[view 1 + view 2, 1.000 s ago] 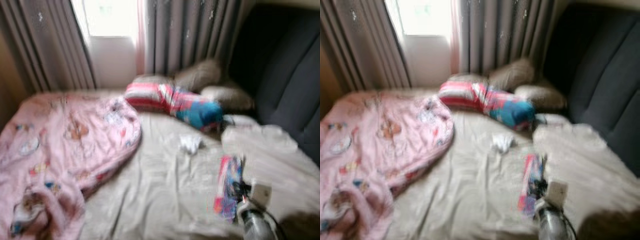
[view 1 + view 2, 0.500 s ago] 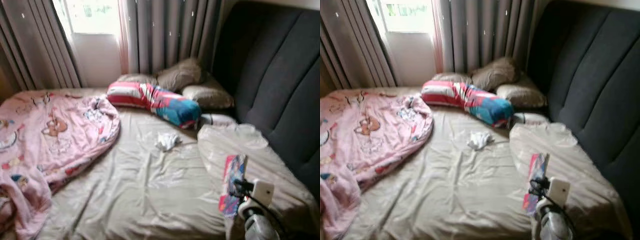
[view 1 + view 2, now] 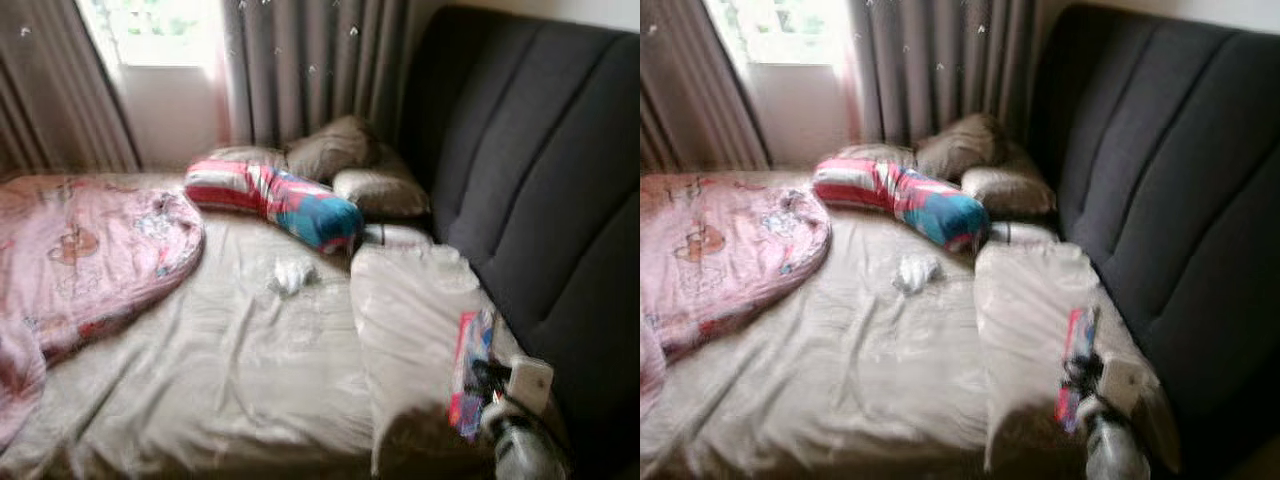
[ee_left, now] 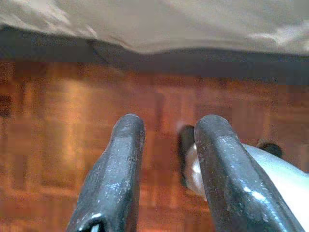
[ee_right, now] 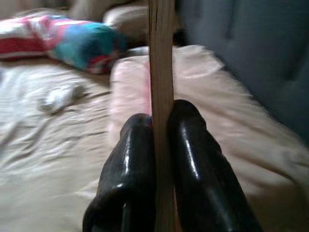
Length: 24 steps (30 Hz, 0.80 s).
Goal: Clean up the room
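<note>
My right gripper is shut on a thin book with a colourful cover, held upright and seen edge-on between the two fingers. It hangs low at the right, over a large flat beige pillow on the bed. A small crumpled white cloth lies on the beige sheet near the middle. A pink patterned blanket is heaped on the bed's left side. My left gripper is open with nothing between its fingers, hanging over a wooden floor beside the bed's edge.
A striped red, white and blue bolster and two brown pillows lie at the bed's far end. A tall dark padded headboard runs along the right. Grey curtains and a bright window stand behind.
The camera has turned to the right, so the bed and blanket have slid left in view and the headboard fills more of it. The book stays in my right gripper.
</note>
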Tool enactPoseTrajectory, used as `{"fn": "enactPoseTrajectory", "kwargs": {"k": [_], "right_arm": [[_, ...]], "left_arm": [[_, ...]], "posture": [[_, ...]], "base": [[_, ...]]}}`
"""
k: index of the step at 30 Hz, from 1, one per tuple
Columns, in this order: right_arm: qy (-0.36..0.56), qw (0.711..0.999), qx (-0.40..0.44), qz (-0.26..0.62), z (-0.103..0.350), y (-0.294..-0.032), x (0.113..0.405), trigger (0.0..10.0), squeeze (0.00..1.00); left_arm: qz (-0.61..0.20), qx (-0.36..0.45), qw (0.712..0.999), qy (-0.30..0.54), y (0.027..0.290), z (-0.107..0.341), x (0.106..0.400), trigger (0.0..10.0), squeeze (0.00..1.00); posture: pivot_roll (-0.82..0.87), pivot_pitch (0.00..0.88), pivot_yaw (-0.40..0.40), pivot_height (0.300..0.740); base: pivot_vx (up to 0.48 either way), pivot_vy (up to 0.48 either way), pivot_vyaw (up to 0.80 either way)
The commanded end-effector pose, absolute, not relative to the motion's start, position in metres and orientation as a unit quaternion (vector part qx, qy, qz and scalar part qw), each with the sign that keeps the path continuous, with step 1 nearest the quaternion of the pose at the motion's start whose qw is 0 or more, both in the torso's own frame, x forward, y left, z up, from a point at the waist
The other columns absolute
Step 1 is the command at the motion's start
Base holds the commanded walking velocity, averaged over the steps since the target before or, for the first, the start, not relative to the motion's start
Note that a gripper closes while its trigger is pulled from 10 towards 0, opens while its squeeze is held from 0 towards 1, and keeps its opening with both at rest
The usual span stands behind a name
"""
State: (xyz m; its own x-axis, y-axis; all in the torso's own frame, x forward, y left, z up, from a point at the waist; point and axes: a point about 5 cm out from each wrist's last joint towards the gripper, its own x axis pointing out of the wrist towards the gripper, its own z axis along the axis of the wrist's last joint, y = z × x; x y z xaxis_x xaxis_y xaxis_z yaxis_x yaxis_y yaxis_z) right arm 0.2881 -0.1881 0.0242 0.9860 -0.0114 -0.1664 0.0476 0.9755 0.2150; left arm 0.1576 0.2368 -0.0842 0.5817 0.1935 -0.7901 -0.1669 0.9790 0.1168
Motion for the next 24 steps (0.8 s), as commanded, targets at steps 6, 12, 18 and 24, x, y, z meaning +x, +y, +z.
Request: {"fn": "enactPoseTrajectory", "kwargs": {"k": [6,12,18,24], "right_arm": [[0.066,0.993,0.099,-0.014,0.032,-0.195,0.291,10.0,0.0],[0.066,0.993,0.099,-0.014,0.032,-0.195,0.291,10.0,0.0],[0.066,0.993,0.099,-0.013,0.032,-0.195,0.292,10.0,0.0],[0.065,0.993,0.1,-0.014,0.032,-0.195,0.292,10.0,0.0]], "left_arm": [[0.114,0.007,0.893,0.436,0.239,-0.078,0.173,10.0,0.0],[0.122,0.013,0.895,0.429,0.258,-0.071,0.174,10.0,0.0],[0.125,0.015,0.897,0.425,0.265,-0.068,0.175,10.0,0.0],[0.119,0.015,0.901,0.417,0.257,-0.066,0.186,10.0,0.0]], "posture": [[-0.02,0.0,-0.033,0.74],[-0.02,0.0,-0.032,0.74],[-0.03,0.0,-0.032,0.74],[-0.03,0.0,-0.03,0.74]], "base": [[0.0,0.28,0.0],[0.0,0.48,0.0],[0.0,0.434,0.0],[0.0,0.408,0.0]]}}
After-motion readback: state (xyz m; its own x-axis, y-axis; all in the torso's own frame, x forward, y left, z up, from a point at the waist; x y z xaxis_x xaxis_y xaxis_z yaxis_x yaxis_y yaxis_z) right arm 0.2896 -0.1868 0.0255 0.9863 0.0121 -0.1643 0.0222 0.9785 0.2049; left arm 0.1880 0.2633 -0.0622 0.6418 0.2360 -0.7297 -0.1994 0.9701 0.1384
